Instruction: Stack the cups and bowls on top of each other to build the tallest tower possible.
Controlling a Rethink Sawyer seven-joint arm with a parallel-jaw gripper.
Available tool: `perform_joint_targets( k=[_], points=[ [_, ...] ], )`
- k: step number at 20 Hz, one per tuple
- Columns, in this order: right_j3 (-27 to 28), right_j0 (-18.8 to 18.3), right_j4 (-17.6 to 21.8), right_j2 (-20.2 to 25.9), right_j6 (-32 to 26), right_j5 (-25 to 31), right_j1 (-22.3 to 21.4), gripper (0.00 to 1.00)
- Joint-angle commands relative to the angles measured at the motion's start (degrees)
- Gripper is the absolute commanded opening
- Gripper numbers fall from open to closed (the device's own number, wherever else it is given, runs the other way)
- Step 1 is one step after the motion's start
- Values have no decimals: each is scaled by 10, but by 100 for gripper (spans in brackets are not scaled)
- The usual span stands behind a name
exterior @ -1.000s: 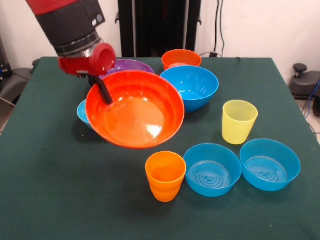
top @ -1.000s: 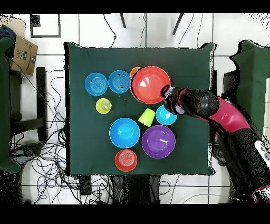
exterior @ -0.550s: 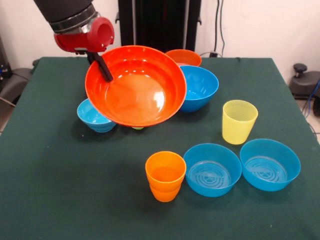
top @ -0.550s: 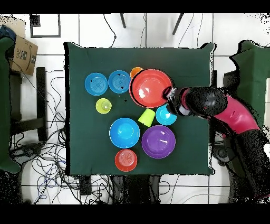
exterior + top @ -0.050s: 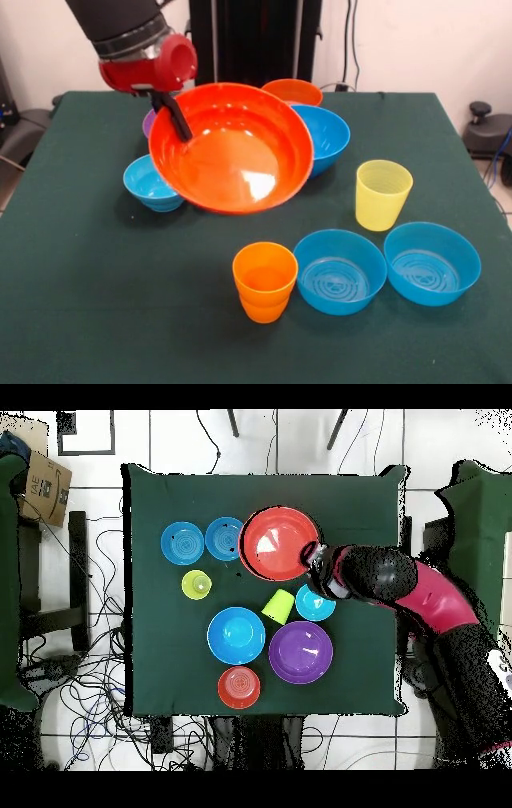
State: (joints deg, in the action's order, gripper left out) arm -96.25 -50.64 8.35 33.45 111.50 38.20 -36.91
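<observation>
From the front you are seeing the gripper [image 5: 178, 120] clamping the rim of the big orange bowl [image 5: 232, 152], which is hanging tilted above the table [image 5: 96, 280] behind the orange cup [image 5: 264, 282], while from overhead that bowl [image 5: 277, 544] is covering the cup beside two ringed blue bowls [image 5: 204, 541].

The surface [image 5: 72, 304] was covered in dark green. Concentric rings were seen in two blue bowls [image 5: 340, 270]; the ribbed cup [image 5: 382, 194] was pale yellow.
</observation>
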Motion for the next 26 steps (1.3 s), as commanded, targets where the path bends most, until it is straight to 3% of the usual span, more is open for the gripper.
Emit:
perform_joint_targets(
  k=[1, 16, 26],
  points=[
    [-36, 43, -6, 18, 50, -83, 41, 0],
    [-40, 55, -16, 4, 62, -151, 55, 0],
    [33, 49, 17, -14, 19, -183, 122, 0]
  ],
)
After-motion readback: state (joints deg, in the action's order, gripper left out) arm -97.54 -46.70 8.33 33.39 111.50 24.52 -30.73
